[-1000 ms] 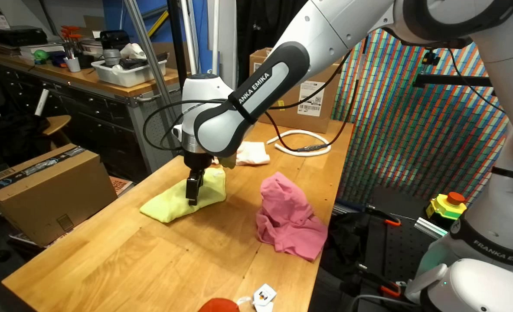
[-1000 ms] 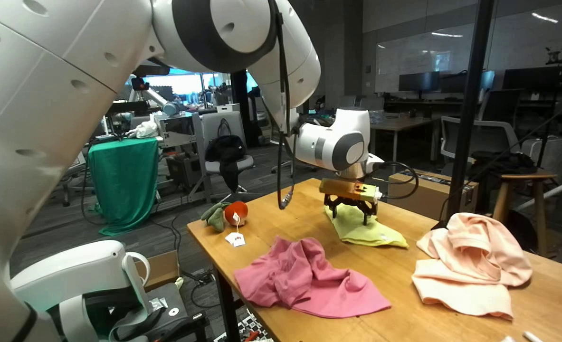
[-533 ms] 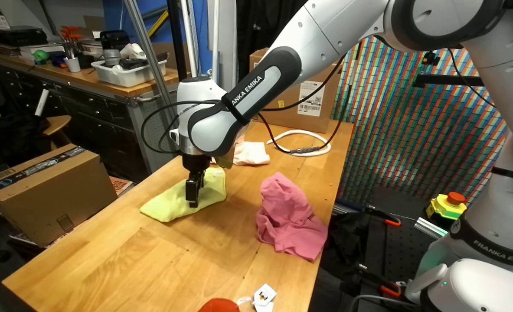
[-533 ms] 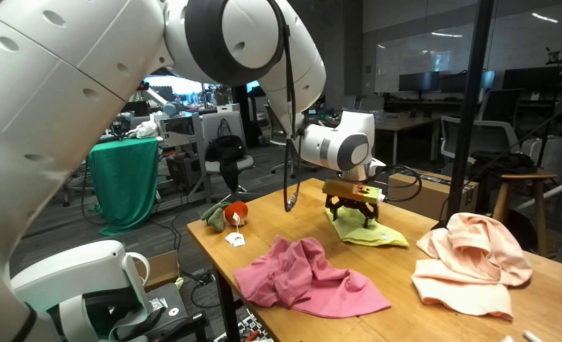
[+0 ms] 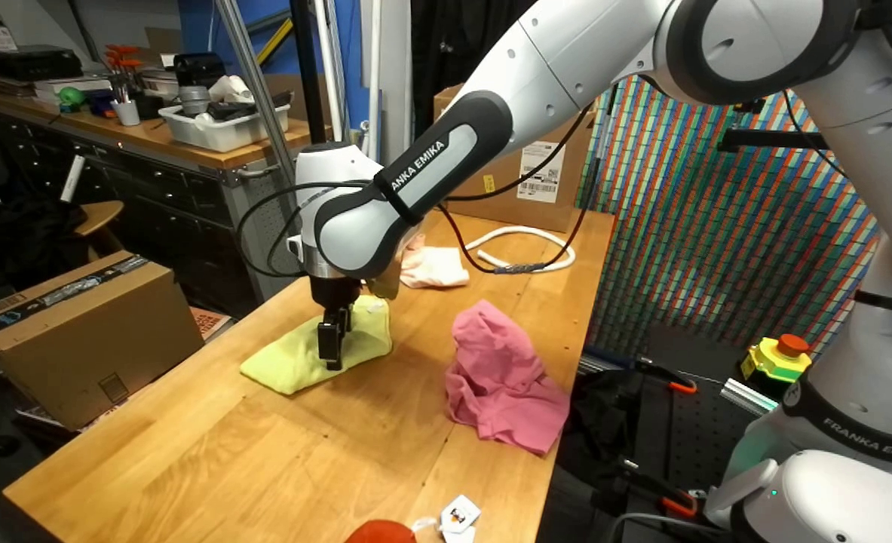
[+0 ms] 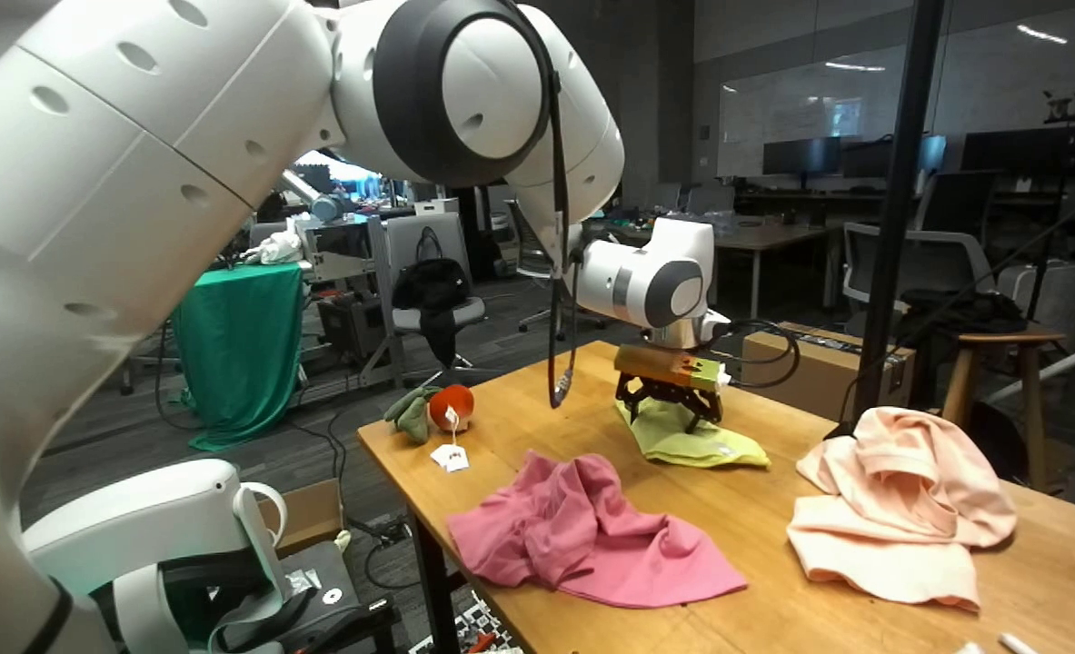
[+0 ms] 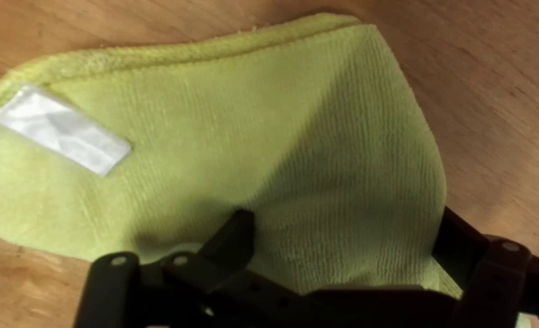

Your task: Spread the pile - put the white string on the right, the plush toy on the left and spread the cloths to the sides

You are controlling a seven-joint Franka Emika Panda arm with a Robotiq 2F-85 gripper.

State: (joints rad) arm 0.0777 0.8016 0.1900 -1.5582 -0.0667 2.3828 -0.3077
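while wrist shows ylw cloth (image 7: 214,136), both ext views add toy (image 6: 444,410).

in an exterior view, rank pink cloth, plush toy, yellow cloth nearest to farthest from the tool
1. Yellow cloth: directly under the tool
2. Pink cloth: lower left of it in the picture
3. Plush toy: farther left in the picture

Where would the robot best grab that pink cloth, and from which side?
Likely at the raised, bunched folds of the pink cloth, coming from above: they stand up and offer something to pinch, while the flap beside them looks flat on the table.
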